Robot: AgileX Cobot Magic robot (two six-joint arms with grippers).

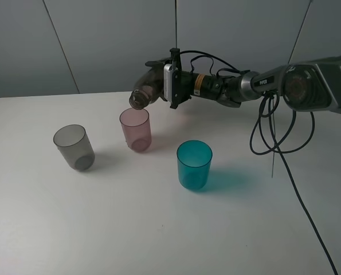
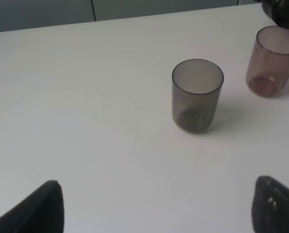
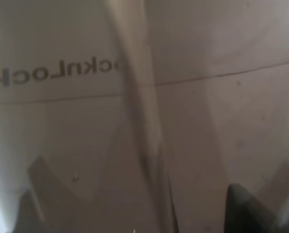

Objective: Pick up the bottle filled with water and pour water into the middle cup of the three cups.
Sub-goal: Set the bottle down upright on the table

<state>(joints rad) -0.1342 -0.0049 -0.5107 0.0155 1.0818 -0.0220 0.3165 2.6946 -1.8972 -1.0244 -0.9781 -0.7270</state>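
Observation:
My right gripper (image 1: 161, 86) is shut on the smoky brown-grey bottle (image 1: 148, 89), which is tipped over with its open mouth pointing down just above the rim of the pink-mauve middle cup (image 1: 136, 129). The bottle's wall (image 3: 144, 97) fills the right wrist view. The bottle's mouth (image 2: 282, 12) shows above the pink cup (image 2: 273, 60) in the left wrist view. The smoky grey cup (image 1: 74, 147) stands to the left and the teal-blue cup (image 1: 194, 165) to the front right. I cannot make out the water. My left gripper (image 2: 156, 213) is empty, well above the table, apart from the grey cup (image 2: 197, 94).
The white table (image 1: 159, 229) carries only the three cups. A black cable (image 1: 290, 172) hangs from the right arm and trails over the table's right side. A grey wall stands behind the table's far edge.

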